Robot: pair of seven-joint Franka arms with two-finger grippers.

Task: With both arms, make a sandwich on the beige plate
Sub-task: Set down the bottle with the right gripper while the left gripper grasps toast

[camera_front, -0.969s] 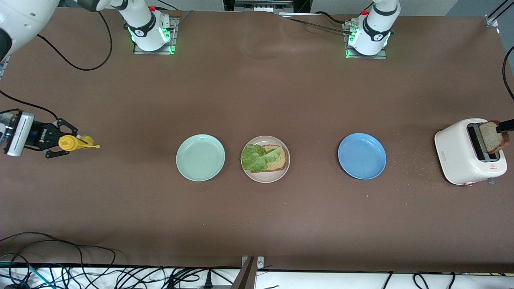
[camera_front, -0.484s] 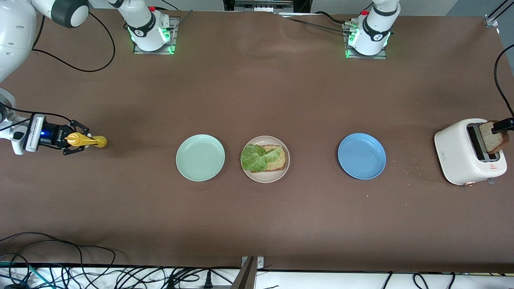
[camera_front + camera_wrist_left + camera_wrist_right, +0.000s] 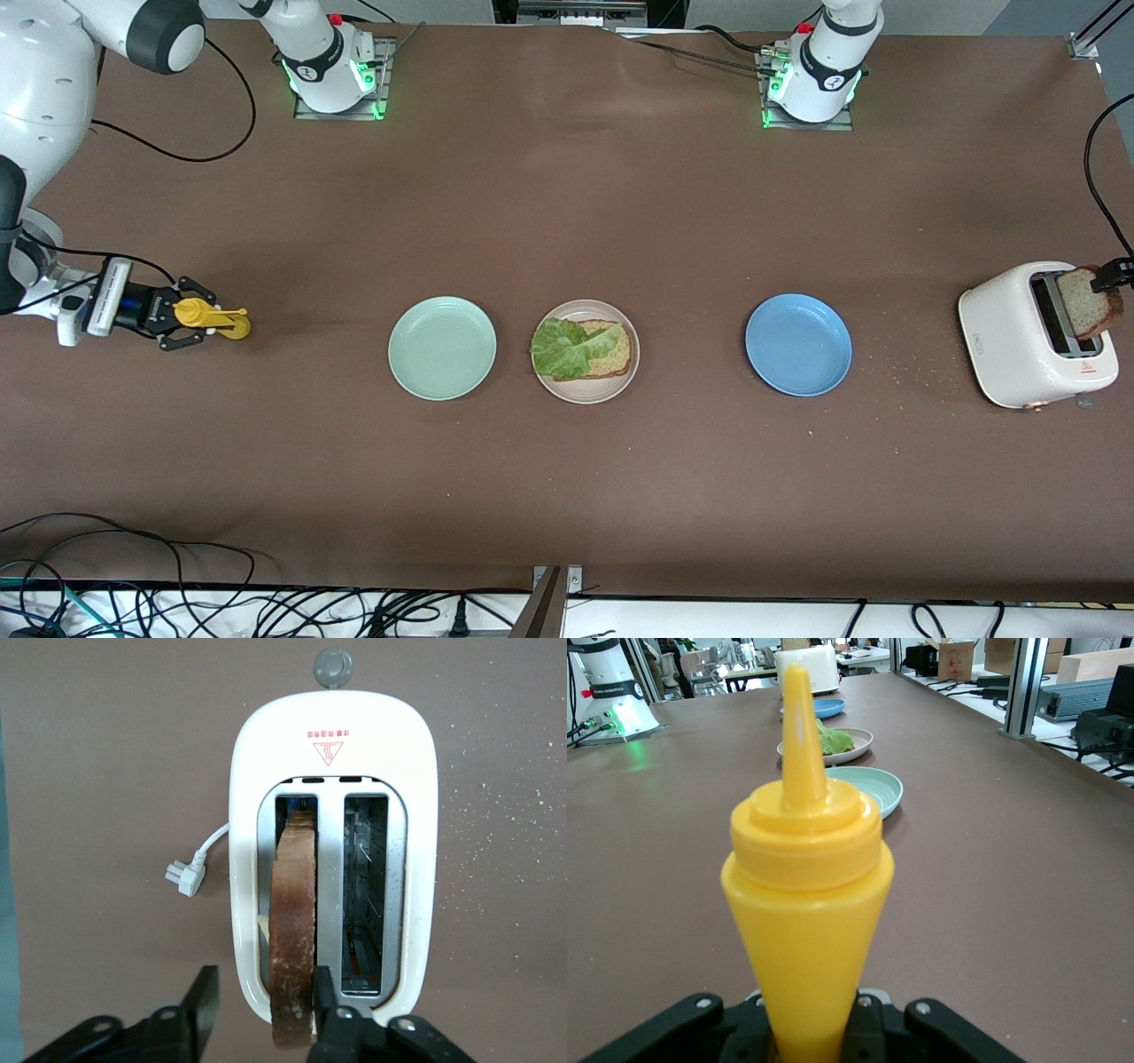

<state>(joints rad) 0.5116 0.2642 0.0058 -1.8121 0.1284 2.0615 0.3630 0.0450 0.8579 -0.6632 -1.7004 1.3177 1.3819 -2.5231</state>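
On the beige plate [image 3: 620, 386], mid-table, lie one bread slice [image 3: 613, 356] and a lettuce leaf [image 3: 567, 347] partly over it. A second bread slice [image 3: 1088, 304] stands in a slot of the white toaster [image 3: 1010, 337] at the left arm's end. My left gripper [image 3: 264, 974] straddles that slice [image 3: 292, 930]. One finger [image 3: 323, 992] touches the crust and the other stands apart from it, so the gripper is open. My right gripper [image 3: 197, 316] is shut on a yellow squeeze bottle [image 3: 806, 904] over the right arm's end, nozzle pointing toward the plates.
A mint-green plate [image 3: 442, 347] sits beside the beige plate toward the right arm's end. A blue plate [image 3: 798, 345] sits toward the toaster, with crumbs [image 3: 912, 368] between them. The toaster's plug [image 3: 184, 877] lies loose beside it. Cables [image 3: 133, 567] trail along the table edge nearest the front camera.
The right gripper has carried the yellow bottle toward the plates and lower. The left gripper's fingers have drawn in around the slice in the toaster.
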